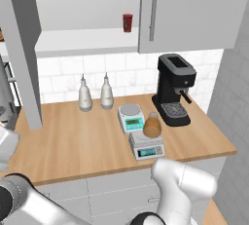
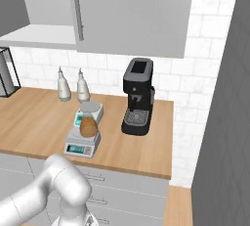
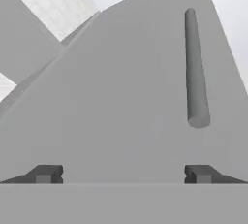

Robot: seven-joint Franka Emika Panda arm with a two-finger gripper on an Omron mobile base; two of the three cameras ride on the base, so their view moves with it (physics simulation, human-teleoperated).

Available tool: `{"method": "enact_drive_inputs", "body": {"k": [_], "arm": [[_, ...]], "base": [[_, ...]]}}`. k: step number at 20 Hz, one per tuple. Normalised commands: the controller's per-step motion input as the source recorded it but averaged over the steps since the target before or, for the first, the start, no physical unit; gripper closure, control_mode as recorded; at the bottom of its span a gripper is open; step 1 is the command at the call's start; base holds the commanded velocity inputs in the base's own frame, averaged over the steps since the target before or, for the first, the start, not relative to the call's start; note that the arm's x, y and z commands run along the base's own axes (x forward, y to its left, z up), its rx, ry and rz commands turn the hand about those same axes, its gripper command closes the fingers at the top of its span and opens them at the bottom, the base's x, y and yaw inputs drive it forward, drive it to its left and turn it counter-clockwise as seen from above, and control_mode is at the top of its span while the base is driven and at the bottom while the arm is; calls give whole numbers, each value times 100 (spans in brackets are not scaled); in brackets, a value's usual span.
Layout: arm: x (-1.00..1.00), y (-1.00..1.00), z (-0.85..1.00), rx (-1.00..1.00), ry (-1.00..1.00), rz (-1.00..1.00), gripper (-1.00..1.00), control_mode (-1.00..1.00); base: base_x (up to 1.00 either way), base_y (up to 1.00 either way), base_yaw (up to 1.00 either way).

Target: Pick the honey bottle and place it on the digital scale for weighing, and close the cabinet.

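Gripper (image 3: 124,174) fingers stand wide apart and empty in the hand view, the cabinet (image 3: 126,111) door face straight ahead, its bar handle ahead toward one fingertip. Left base view: honey bottle (image 1: 152,126) already sits on the digital scale (image 1: 146,146); one door hangs open. Right base view agrees.

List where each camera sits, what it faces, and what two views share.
Left base view: behind the arm's left, looking down at the counter; white arm links low.
Right base view: behind its right, same counter; white arm lower left.
Hand view: on the hand, facing the cabinet door; gripper fingertips apart.
Both base views share honey bottle on digital scale.
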Motion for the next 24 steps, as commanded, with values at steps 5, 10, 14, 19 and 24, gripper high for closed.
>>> {"method": "enact_drive_inputs", "body": {"k": [5,10,14,19,24], "arm": [[45,-49,64,8,-14,0,-100,-100],[8,-97,91,15,-16,3,-100,-100],[5,-100,79,21,-9,5,-100,-100],[84,-100,35,23,21,10,-100,-100],[91,-100,15,20,26,18,-100,-100]], "base": [[0,0,0],[0,0,0],[0,0,0],[0,0,0],[0,0,0]]}}
